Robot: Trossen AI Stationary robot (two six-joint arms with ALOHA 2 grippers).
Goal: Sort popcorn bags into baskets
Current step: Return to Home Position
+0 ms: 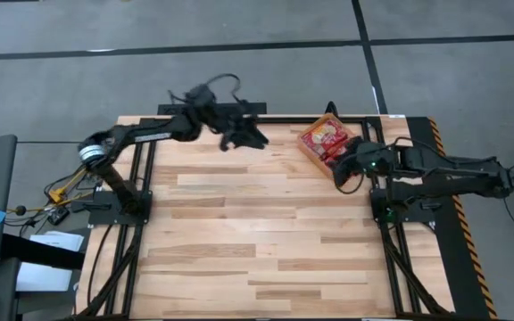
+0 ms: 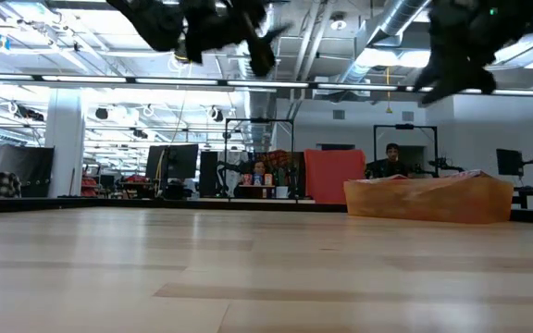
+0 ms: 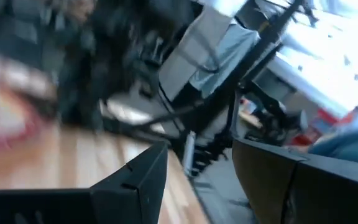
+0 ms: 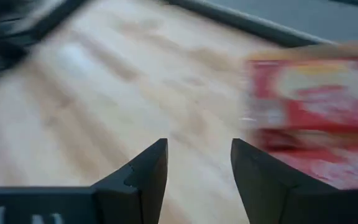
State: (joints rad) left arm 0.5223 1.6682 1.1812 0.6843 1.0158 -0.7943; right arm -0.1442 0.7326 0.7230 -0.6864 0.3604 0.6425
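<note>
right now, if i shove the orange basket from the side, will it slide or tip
Probably slide: the basket looks low and wide, flat on the wood table. The bags piled in it likely add little weight, so a light push may move it.

The popcorn bags (image 1: 326, 140) are red and cream, the basket (image 2: 428, 200) orange.

The left arm (image 1: 141, 134) reached from the left of the high view toward the upper centre, bent at the elbow, and the left gripper (image 1: 250, 135) hung raised there. Its fingers (image 3: 135, 183) stood apart with nothing between them. The right arm (image 1: 453, 174) stretched in from the right edge, nearly straight, with the right gripper (image 1: 340, 178) pointing left. Its fingers (image 4: 138, 177) were likewise parted and empty.
</note>
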